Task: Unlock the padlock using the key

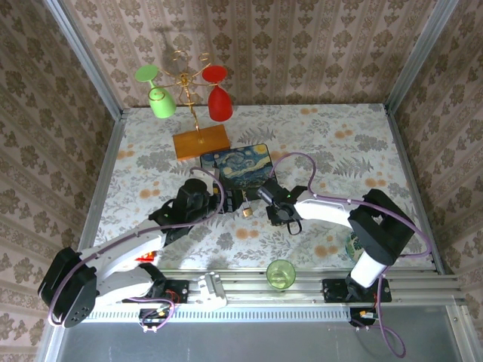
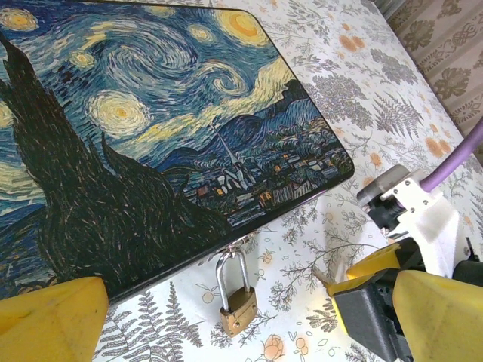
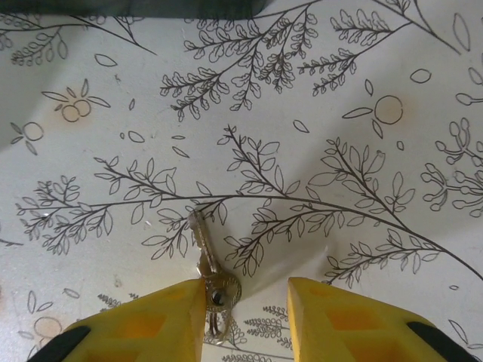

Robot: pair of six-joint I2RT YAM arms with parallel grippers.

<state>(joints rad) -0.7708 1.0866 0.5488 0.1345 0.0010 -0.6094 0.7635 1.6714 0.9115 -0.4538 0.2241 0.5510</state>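
Key [image 3: 209, 279] lies flat on surface [image 3: 339, 151], bow against one finger of R pincer [image 3: 245, 290]; jaws apart, nothing gripped. Padlock [image 2: 236, 300] hooked on box [image 2: 151, 136] clasp, btwn wide-spread L pincer [image 2: 241, 324]. Step: key pickup, prob. Next: centre over bow & close.

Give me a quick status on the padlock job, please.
Left gripper open, right closing. Padlock hangs from box clasp, facing left gripper. Key flat on table between right gripper fingers, ungripped.

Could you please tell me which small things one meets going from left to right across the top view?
Green glass → red glass → padlock → green cup.
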